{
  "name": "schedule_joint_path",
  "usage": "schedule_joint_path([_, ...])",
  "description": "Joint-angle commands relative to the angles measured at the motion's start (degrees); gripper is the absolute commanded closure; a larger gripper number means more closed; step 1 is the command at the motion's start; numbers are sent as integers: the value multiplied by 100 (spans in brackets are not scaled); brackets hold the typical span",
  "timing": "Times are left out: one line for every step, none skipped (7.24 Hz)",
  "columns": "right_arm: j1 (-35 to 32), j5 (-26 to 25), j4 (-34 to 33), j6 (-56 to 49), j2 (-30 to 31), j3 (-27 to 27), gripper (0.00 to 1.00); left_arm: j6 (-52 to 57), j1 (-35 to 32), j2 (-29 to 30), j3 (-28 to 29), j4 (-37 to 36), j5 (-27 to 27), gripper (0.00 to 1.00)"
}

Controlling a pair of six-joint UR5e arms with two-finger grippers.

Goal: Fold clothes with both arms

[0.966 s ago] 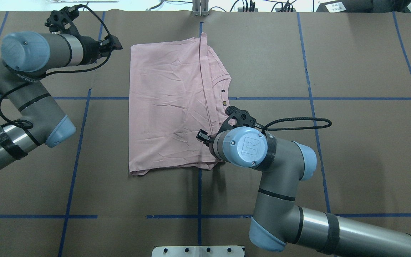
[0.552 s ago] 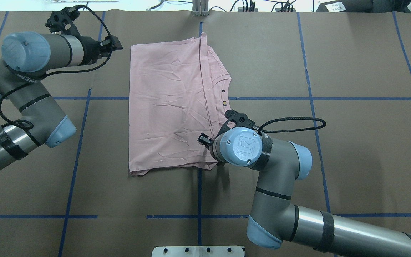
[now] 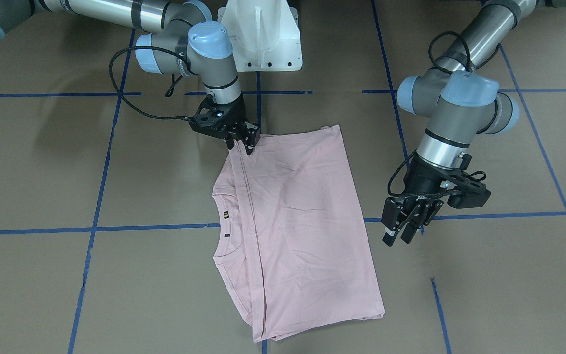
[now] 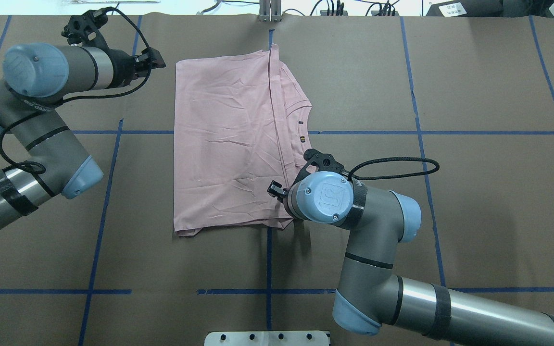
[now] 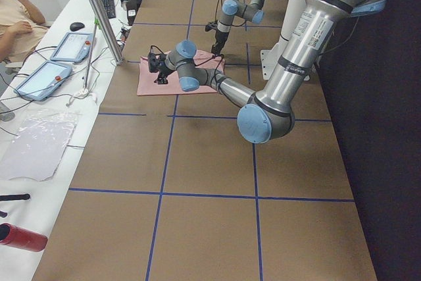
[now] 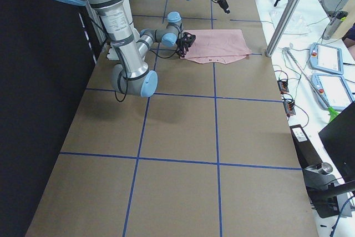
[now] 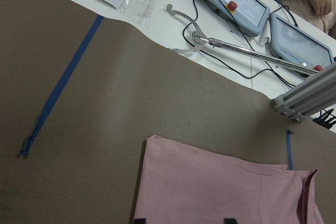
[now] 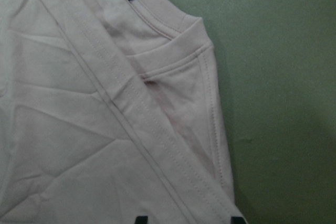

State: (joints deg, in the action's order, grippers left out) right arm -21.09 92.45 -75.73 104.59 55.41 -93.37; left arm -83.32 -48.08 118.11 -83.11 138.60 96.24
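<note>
2 grippers, both spread apart: right gripper straddles the robot-side collar-end corner of the T-shirt, I judge to pinch it; left gripper hovers off the opposite edge. T-shirt lies folded flat on the worktop.

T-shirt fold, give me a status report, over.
Left gripper open, hovering over bare table beside the T-shirt. Right gripper open, low at its collar-side corner nearest the robot. T-shirt flat, partly folded. Nothing on it.

Overhead and opposite front look down, end views distant, wrist views near, T-shirt probably shared
</note>
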Motion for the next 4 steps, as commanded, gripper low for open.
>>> schedule_joint_path([0, 10, -126, 0, -13, -32, 39, 0, 0, 10, -13, 0, 0, 42])
schedule_joint_path([0, 18, -178, 0, -22, -50, 39, -9, 0, 10, -13, 0, 0, 42])
schedule_joint_path([0, 18, -179, 0, 4, -59, 39, -9, 0, 10, -13, 0, 0, 42])
schedule_joint_path([0, 18, -187, 0, 4, -59, 48, -9, 0, 10, -13, 0, 0, 42])
